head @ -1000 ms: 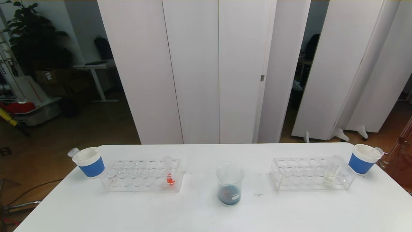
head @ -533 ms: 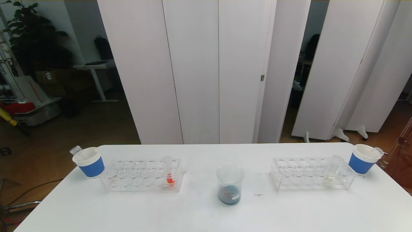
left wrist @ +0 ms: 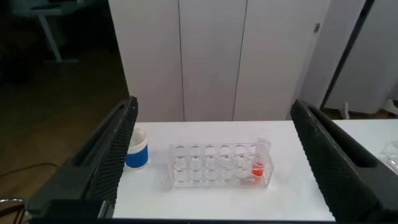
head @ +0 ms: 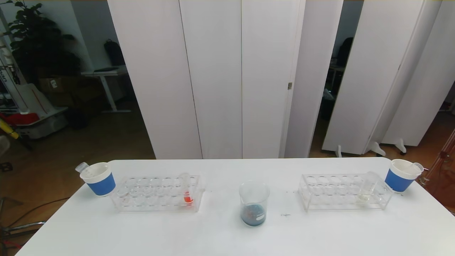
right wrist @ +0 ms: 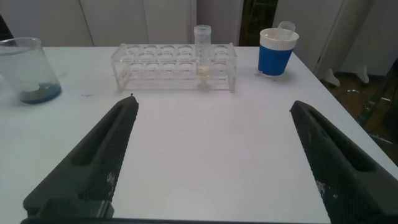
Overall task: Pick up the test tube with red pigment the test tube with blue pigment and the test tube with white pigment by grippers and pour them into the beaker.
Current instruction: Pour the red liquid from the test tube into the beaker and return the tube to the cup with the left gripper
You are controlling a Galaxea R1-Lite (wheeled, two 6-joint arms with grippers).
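Glassware is laid out symmetrically on the white matte table (head: 220,238), apparently so that each arm can reach its own side. The small clear glass beaker (head: 253,202), already holding a shallow dark blue pool, stands at the centre between two clear plastic racks. The slim clear test tube with orange-red pigment (head: 186,192) is seen upright in the left rack (head: 156,193), and the slim clear graduated test tube with pale whitish pigment (head: 367,188) leans slightly in the right rack (head: 344,192). A blue-and-white paper cup (head: 98,179) with an empty clear tube resting in it is placed beyond each rack's outer end. The left gripper (left wrist: 211,155) and the right gripper (right wrist: 211,158) are held back short of their racks, dark textured fingers spread wide, nothing grasped.
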